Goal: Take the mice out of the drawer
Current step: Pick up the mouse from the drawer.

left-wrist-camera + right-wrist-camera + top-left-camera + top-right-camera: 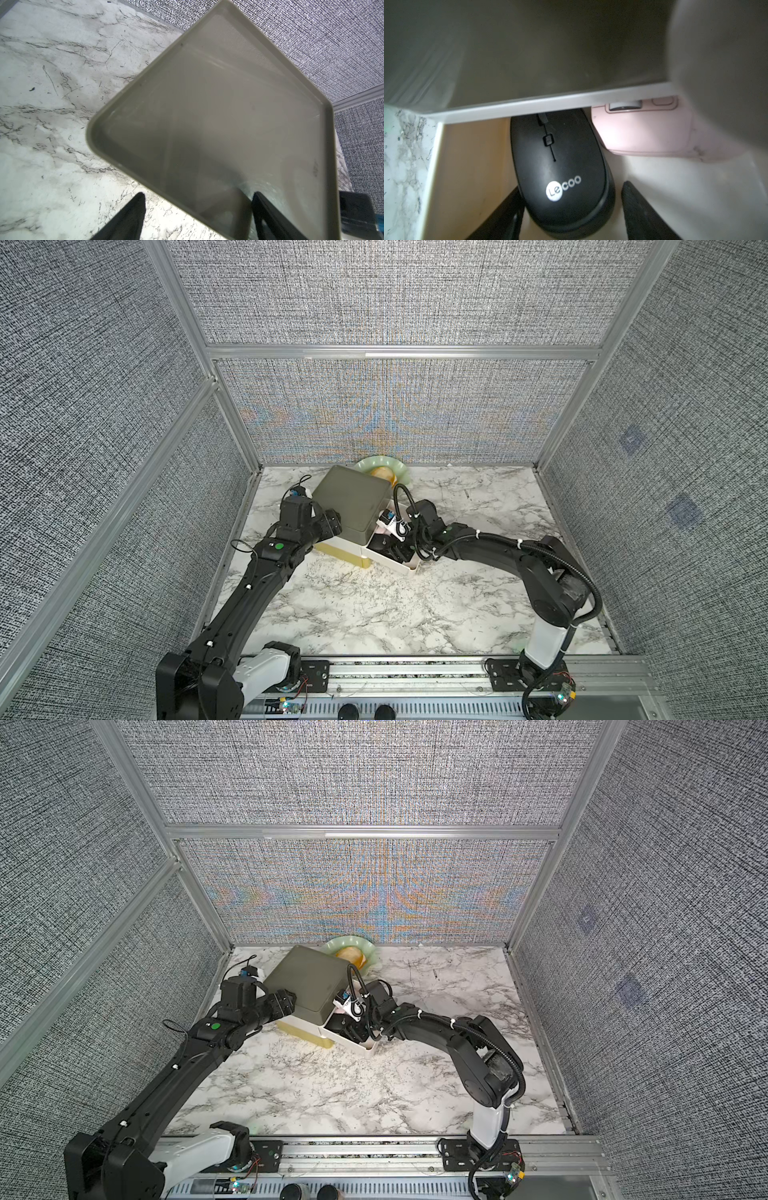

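Observation:
An olive-grey drawer unit (353,502) (307,982) stands at the back left of the marble table, with its white drawer (409,570) (370,1050) pulled out toward the right. In the right wrist view a black mouse (560,166) and a pink mouse (643,133) lie in the drawer, both partly under the unit. My right gripper (572,187) (390,549) is down in the drawer, open, with its fingers on either side of the black mouse and a gap on one side. My left gripper (198,194) (331,523) is open astride the unit's left top edge.
A pale green plate (384,466) (353,952) with a yellowish item stands behind the unit against the back wall. A yellow lower drawer front (345,558) shows under the unit. Fabric walls close in three sides, and the arm rail (415,668) runs along the front.

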`<control>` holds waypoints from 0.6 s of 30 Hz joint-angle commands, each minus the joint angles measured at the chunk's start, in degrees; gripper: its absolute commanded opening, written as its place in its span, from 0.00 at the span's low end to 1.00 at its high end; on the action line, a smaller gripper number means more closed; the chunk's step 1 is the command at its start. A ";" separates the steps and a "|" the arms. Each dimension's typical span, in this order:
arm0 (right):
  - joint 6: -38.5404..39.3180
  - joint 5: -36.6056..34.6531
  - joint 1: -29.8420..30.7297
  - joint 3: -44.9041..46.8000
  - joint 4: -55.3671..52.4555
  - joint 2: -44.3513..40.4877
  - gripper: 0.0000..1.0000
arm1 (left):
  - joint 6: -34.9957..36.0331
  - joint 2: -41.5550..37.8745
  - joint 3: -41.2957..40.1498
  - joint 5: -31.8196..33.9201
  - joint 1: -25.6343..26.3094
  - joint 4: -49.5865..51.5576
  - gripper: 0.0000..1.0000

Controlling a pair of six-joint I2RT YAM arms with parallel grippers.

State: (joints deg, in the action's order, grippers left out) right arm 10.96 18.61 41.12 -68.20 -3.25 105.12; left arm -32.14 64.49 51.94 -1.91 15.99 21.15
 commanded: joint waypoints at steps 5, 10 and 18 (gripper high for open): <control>-2.26 -1.56 -0.29 -0.65 -1.85 1.59 0.73 | 0.12 0.07 0.09 -0.17 -0.12 0.14 0.81; -1.97 -1.64 -0.51 -0.65 -2.11 1.24 0.67 | 0.15 0.10 0.20 -0.19 -0.20 0.12 0.81; -2.66 -2.15 -1.13 0.41 -3.50 -1.55 0.60 | 0.15 -0.15 0.29 -0.11 -0.20 0.34 0.81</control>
State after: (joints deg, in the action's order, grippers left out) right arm 9.72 20.10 40.40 -68.27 -4.60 104.29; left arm -32.16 64.51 51.94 -2.00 15.94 21.10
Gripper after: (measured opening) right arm 0.601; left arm 0.813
